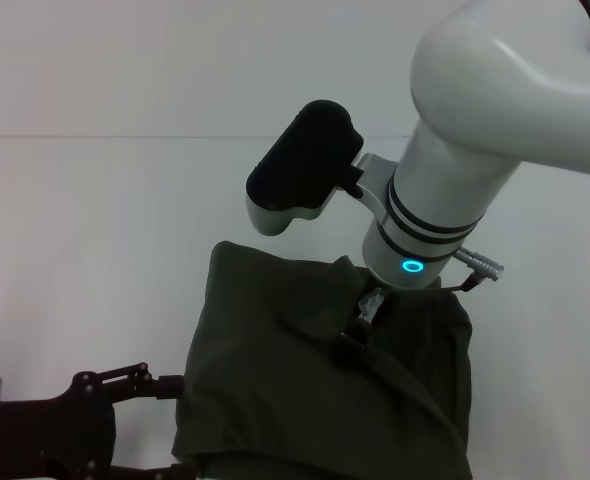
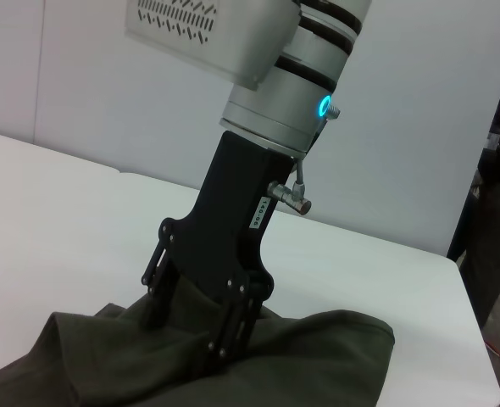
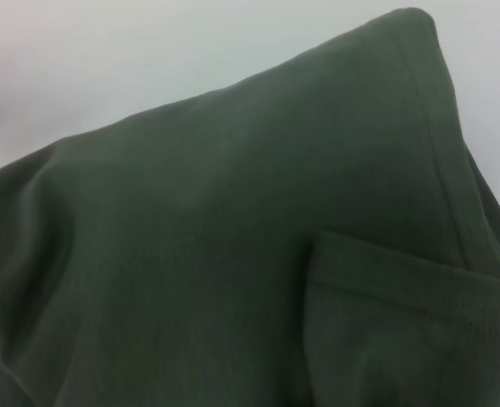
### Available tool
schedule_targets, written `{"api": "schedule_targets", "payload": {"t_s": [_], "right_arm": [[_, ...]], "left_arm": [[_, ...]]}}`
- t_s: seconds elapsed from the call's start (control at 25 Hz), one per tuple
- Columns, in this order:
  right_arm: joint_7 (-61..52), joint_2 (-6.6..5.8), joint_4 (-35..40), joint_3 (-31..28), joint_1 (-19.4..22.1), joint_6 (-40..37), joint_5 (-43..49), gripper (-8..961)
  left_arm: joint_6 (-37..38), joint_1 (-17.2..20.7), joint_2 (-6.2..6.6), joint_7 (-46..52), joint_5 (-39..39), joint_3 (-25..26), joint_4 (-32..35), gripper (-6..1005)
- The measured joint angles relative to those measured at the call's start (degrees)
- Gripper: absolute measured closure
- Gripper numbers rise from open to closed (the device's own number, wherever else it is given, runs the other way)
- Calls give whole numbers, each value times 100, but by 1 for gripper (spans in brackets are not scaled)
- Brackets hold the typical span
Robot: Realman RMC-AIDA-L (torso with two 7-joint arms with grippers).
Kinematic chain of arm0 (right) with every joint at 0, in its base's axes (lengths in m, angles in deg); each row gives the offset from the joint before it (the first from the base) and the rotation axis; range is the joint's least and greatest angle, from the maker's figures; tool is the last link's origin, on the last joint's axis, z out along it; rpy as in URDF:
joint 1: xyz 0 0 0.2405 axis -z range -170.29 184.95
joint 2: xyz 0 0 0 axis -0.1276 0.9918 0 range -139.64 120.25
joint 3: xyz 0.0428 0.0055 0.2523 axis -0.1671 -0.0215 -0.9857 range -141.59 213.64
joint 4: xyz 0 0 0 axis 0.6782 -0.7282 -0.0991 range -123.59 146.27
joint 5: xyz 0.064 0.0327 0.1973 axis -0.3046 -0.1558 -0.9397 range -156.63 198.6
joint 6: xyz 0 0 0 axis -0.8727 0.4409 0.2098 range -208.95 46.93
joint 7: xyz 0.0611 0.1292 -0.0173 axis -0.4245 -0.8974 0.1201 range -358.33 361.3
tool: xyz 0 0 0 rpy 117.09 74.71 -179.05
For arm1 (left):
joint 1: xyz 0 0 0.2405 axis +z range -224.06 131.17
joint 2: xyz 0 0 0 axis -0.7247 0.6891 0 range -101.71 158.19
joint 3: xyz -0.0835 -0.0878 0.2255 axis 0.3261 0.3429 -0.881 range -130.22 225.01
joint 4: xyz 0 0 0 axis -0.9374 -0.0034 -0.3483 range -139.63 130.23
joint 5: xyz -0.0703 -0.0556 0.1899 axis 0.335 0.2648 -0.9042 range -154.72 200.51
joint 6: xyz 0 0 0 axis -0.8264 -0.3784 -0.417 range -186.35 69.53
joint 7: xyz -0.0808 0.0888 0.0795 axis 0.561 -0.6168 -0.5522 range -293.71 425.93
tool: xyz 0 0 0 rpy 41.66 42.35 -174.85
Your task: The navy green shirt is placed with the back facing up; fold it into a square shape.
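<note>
The navy green shirt (image 1: 275, 380) lies bunched and partly folded on the white table, with a diagonal crease running to its right side. My right gripper (image 1: 360, 322) comes down from the upper right onto the shirt's upper middle. In the left wrist view the right gripper (image 2: 191, 343) has its fingertips sunk in fabric that rises around them, still wide open but starting to close on the shirt. Dark cloth (image 3: 233, 237) fills the right wrist view. My left gripper (image 1: 175, 425) sits low at the shirt's left edge, open, its fingers (image 1: 140, 378) spread toward the cloth.
The white table (image 1: 85, 250) stretches to the left and behind the shirt. The right arm's big white elbow (image 1: 515, 80) and black forearm casing (image 1: 305, 160) hang over the table's far right. A white wall (image 2: 496, 212) shows past the table's far edge.
</note>
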Motion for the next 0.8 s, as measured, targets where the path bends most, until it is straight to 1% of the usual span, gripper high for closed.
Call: {"api": "schedule_targets", "payload": {"t_s": [0.36,0.56,0.8], "right_arm": [[-2,0,-2,16,18,28,7,309],[-4,0,-2,33,20,9,1,552],[-27,-1,-2,56,40,-13,0,760]], "left_arm": [[-21,-13,-23,0,-3,-2,0,64],[-21,-13,-21,0,-3,4,0,64],[-21,-13,-20,0,-1,4,0,64]]}}
